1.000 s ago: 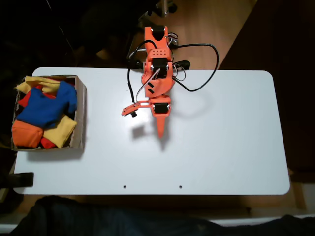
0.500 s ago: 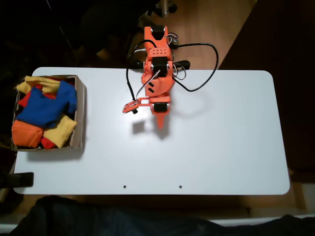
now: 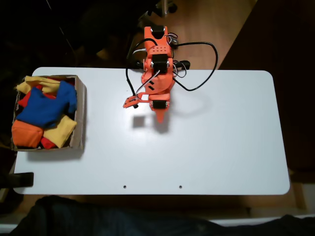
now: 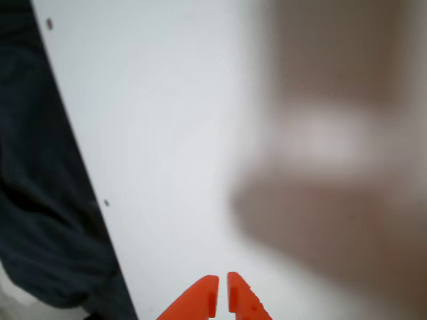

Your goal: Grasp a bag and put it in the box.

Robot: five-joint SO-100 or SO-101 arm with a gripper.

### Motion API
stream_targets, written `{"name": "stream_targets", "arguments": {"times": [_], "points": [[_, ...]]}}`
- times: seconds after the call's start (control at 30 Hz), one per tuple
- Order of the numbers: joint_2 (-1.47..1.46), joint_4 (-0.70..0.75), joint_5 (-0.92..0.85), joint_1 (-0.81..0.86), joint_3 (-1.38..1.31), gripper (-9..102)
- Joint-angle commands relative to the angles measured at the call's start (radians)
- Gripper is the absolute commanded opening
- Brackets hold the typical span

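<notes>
I find the blue bag (image 3: 43,108) already lying in the box (image 3: 80,115), at the left end of the table (image 3: 221,147) in the fixed view. It rests on top of the pile, over a yellow bag (image 3: 60,132), with an orange bag (image 3: 27,133) just beside it at the lower left corner.

The arm (image 3: 157,73) is folded near its base at the far edge of the table, well apart from the box. In the wrist view the gripper (image 4: 222,293) shows its two orange fingertips nearly together, only a thin slit between them, and nothing held. Below it I see bare white tabletop.

My judgement: the placing step is complete and the arm stands in a retracted, parked pose. I see no loose bag on the table, so no further grasp is called for. Should another bag be set down, the next move would call for reaching out from the base, opening the jaws wide and coming down over it.

Orientation of the bag: it lies slumped rather than flat and square. Its blue mass runs from lower left to upper right in the fixed view, one corner reaching towards the box's right wall. I cannot tell where one blue bag might end and a second begin.
</notes>
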Motion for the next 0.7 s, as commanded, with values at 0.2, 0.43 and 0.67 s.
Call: {"name": "stream_targets", "arguments": {"times": [0.2, 0.43, 0.67], "points": [[0.005, 0.08, 0.011, -0.006, -0.061, 0], [0.005, 0.101, 0.009, -0.006, -0.066, 0], [0.005, 0.101, 0.009, -0.006, -0.066, 0]]}}
